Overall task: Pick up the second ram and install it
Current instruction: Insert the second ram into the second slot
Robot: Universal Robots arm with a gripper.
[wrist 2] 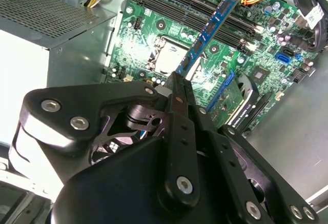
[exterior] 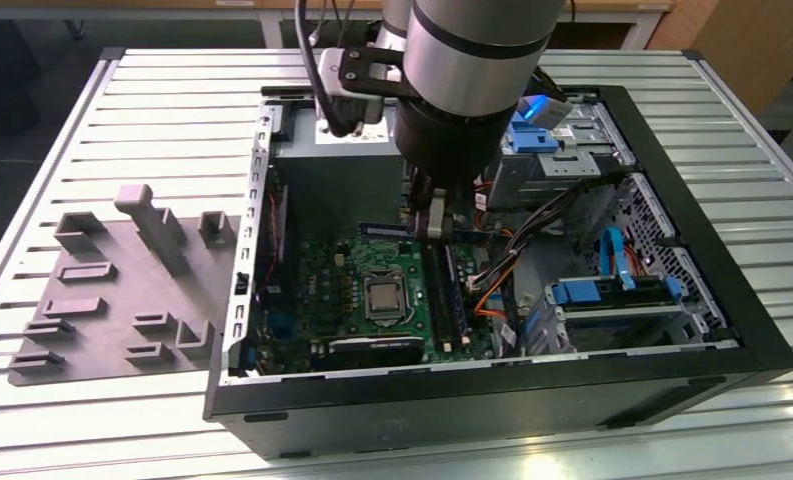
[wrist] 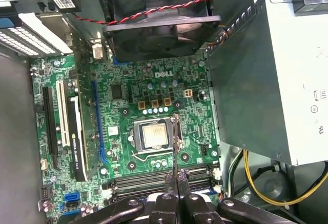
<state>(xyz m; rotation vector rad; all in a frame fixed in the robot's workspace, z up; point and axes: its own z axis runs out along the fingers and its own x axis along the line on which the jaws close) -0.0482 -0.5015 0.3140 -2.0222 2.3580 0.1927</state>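
tool [wrist: 176,177] is clamped on the second ram [wrist 2: 215,26], pinching its flat faces; the stick hangs inside the open case [exterior: 503,400] above the motherboard [wrist: 154,80], near the CPU socket [wrist: 154,136] and the black memory slots [wrist: 154,175], not seated in any slot. In the first wrist view it reads edge-on, a thin line out from the fingertips. Handling, my read: light, stiff, thin board, smooth faces, so it could pivot in the pinch; chips and contact edge are fragile, so the hold belongs on the faces near mid-length, clear of the contacts. The pinch sits near the middle of its length, an end shows on either side of the fingers. Around: power supply box [wrist: 287,80] wall close beside the slots, orange and yellow cables [exterior: 496,275] crowd them from the exterior view's right, expansion card [wrist: 82,131] stands past the socket, fan [wrist: 159,24] at the far board edge. Grey fixture tray [exterior: 116,290] sits on the counter [exterior: 49,150] outside the case, out of the way
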